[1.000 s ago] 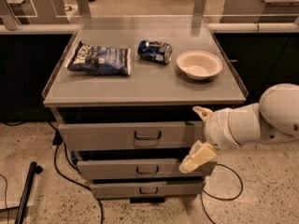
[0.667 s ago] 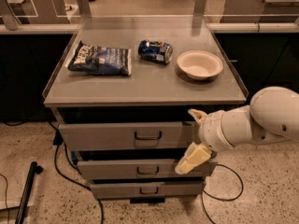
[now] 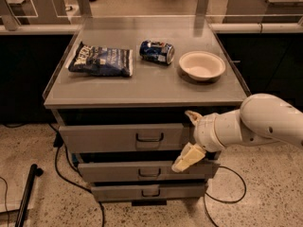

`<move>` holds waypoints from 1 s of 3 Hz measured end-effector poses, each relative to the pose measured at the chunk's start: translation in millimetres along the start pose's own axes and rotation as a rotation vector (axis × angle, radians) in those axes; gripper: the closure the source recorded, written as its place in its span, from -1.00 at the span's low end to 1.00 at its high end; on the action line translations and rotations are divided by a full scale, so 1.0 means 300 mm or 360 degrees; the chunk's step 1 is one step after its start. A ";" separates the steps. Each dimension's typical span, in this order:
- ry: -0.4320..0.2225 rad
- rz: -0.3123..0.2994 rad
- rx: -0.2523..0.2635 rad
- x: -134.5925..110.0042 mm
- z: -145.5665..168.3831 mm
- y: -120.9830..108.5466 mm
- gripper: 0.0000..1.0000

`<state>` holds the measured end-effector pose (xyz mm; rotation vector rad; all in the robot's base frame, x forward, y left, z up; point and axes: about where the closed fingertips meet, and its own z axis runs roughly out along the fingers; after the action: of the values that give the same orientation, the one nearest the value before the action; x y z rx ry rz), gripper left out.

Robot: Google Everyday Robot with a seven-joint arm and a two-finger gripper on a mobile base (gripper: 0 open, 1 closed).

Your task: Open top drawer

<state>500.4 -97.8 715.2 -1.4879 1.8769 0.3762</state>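
Gripper (image 3: pixel 182 140): fingers spread wide apart, holding nothing; one fingertip up near the cabinet top's edge, the other down in front of the middle drawer (image 3: pixel 142 171). It sits at the right end of the top drawer (image 3: pixel 118 137).

Loop handle (image 3: pixel 149 137): just left of the gripper, apart from both fingers.

On the cabinet top (image 3: pixel 142 89), above the gripper: white bowl (image 3: pixel 201 65), blue can (image 3: pixel 156 51) lying on its side, and chip bag (image 3: pixel 101 60) farther left.

One camera, high in front, tilted down at table (image 3: pixel 151 85) and drawer fronts, mid-range. Gripper (image 3: pixel 189 136) right of centre, fingers (image 3: pixel 188 157) spread; top drawer (image 3: pixel 104 138) front directly behind them.
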 end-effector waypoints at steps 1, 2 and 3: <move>-0.0007 0.0005 0.0014 0.034 0.055 -0.032 -1.00; -0.0005 0.0026 0.0019 0.072 0.097 -0.050 -1.00; 0.0005 0.0058 0.0014 0.121 0.126 -0.058 -1.00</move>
<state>526.3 -106.2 667.1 -1.4511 1.9078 0.3824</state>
